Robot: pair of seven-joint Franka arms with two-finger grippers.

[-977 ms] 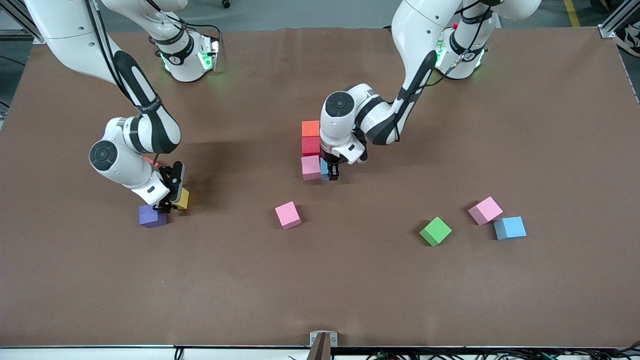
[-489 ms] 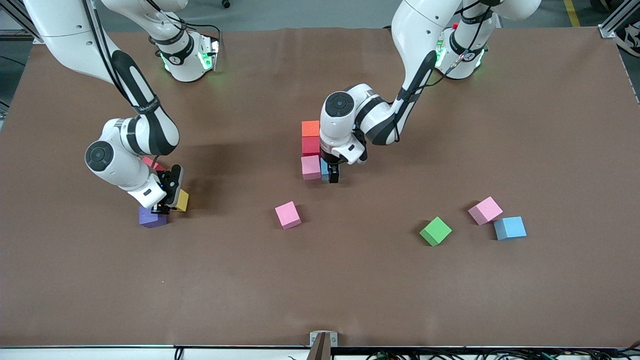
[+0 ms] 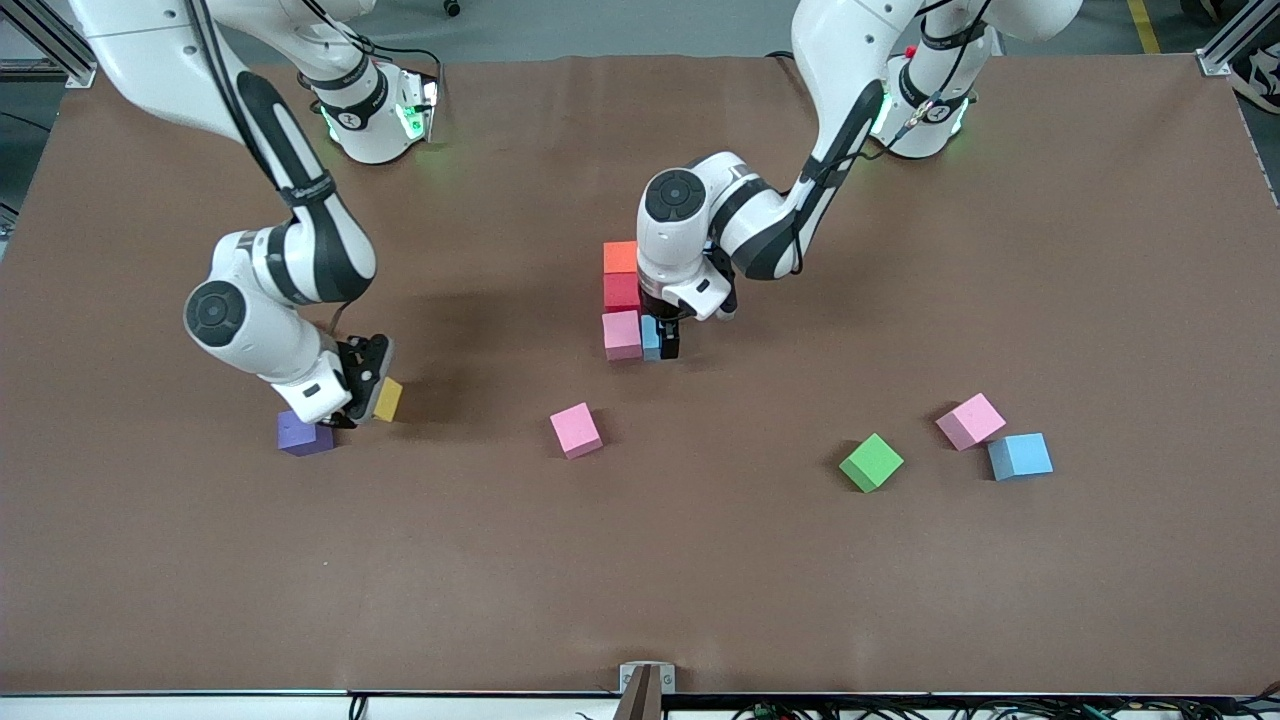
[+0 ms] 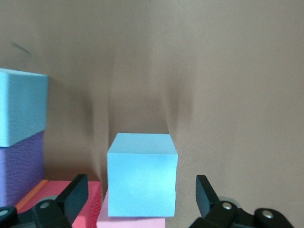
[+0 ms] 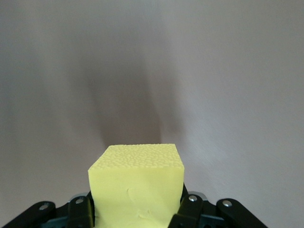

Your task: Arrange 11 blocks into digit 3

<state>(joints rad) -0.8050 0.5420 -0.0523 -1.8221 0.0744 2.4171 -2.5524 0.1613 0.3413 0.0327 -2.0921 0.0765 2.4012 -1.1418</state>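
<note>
An orange block [image 3: 621,257], a red block [image 3: 621,292] and a pink block [image 3: 621,335] form a touching column at mid-table. A blue block [image 3: 650,338] [image 4: 142,161] rests against the pink one [image 4: 130,223]. My left gripper [image 3: 662,342] [image 4: 141,185] stands open above that blue block, with gaps on both sides. Beside the column's orange end, the left wrist view shows a purple block [image 4: 21,166] and another blue block [image 4: 21,107]. My right gripper [image 3: 372,398] [image 5: 136,213] is shut on the yellow block [image 3: 388,399] [image 5: 135,180], beside a purple block [image 3: 303,433].
Loose blocks lie nearer the front camera. A pink block [image 3: 576,430] is in the middle. A green block [image 3: 871,462], a pink block [image 3: 970,421] and a blue block [image 3: 1020,456] lie toward the left arm's end. The left arm's wrist hangs over the blue block at the column's pink end.
The left gripper has opened and let go of the blue block beside the pink one. The right gripper has shut on the yellow block and carried it slightly toward mid-table.
</note>
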